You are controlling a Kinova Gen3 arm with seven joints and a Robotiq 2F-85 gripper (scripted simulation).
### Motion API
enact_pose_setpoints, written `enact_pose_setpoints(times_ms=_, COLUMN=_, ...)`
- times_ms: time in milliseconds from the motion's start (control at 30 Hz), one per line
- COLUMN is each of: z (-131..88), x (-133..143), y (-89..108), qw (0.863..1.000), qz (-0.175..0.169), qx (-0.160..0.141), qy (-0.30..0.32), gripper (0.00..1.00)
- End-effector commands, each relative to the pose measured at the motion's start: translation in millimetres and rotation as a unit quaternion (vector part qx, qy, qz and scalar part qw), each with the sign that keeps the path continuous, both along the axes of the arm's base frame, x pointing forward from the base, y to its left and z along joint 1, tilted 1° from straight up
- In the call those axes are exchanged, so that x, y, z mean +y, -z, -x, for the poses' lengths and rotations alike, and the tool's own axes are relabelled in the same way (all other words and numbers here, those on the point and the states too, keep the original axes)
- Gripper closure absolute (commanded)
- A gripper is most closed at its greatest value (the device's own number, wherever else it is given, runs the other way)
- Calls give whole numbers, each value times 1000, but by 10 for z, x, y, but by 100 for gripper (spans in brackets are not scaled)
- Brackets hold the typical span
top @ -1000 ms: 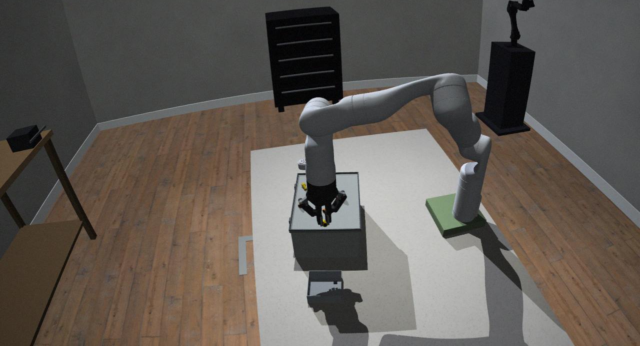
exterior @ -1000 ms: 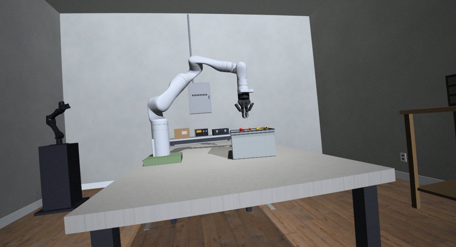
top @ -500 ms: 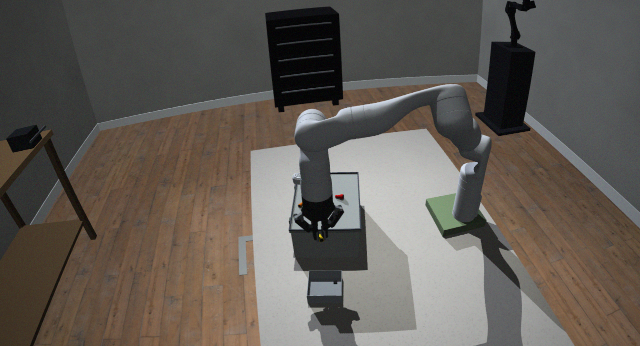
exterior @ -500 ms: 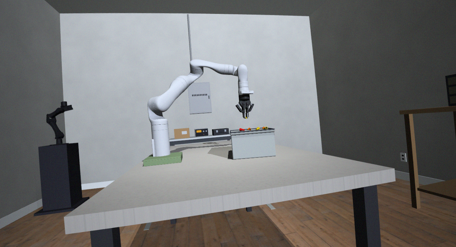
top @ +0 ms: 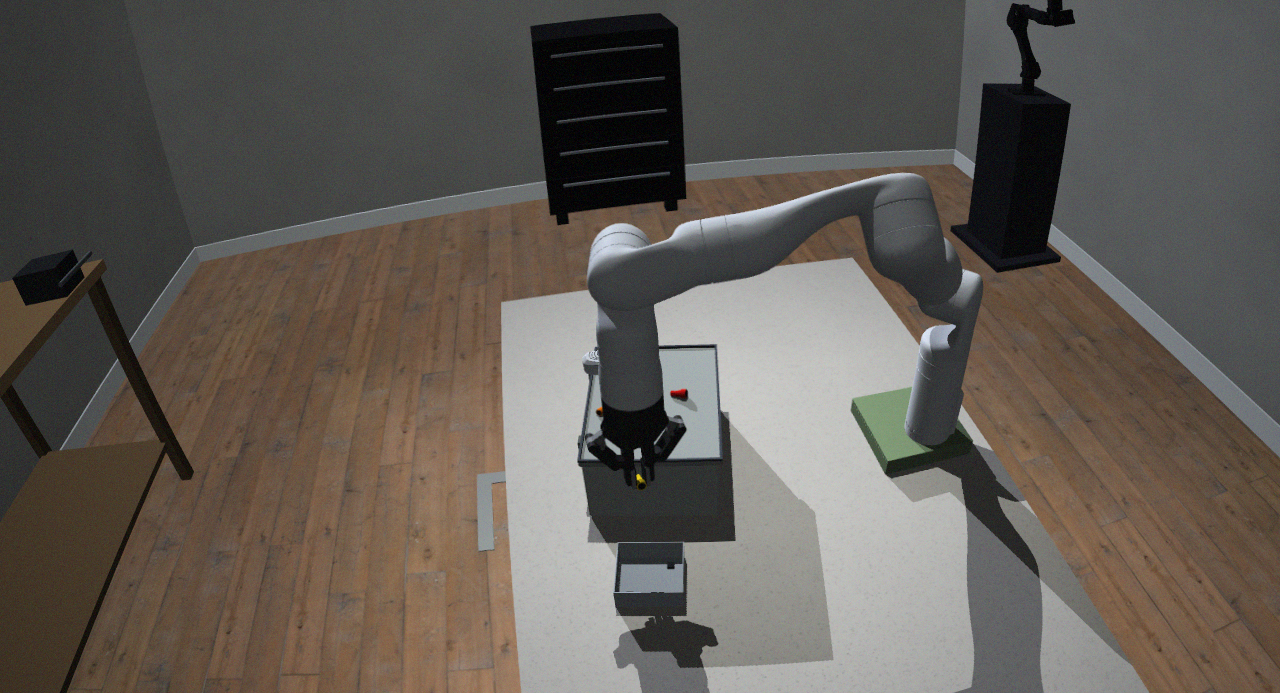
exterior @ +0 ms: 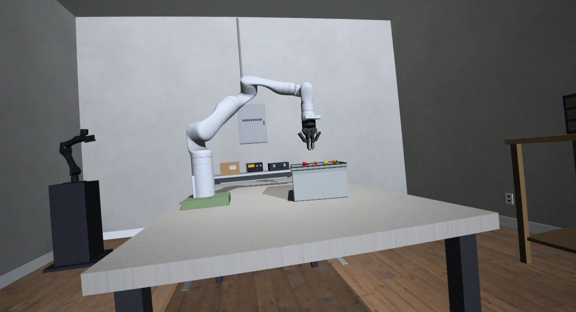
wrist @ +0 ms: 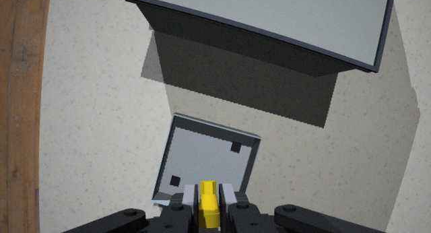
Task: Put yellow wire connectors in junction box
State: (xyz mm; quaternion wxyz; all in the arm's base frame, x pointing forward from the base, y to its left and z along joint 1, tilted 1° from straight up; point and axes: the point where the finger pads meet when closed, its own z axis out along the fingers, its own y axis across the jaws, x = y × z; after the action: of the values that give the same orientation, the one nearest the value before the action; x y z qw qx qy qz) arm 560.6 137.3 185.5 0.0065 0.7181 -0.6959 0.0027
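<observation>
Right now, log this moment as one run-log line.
phase: carry | pincer: shut on yellow wire connector | position: high, short of steel junction box | box: no connectors visible

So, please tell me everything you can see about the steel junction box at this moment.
The steel junction box is a small, square, open-topped tray of grey metal with low walls, darker on the shaded sides. Its pale floor carries two small black squares, and nothing else lies inside. It sits flat on the light table, apart from the tool case. In the wrist view the gripper, shut on a yellow wire connector, overlaps its near edge; nothing touches the box.
</observation>
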Motion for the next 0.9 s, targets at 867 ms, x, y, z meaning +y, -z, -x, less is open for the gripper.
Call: enact_pose_setpoints(times_ms=867, z=0, x=-14, y=1102, qw=1000, qz=0, qx=-1, qy=0, gripper=82)
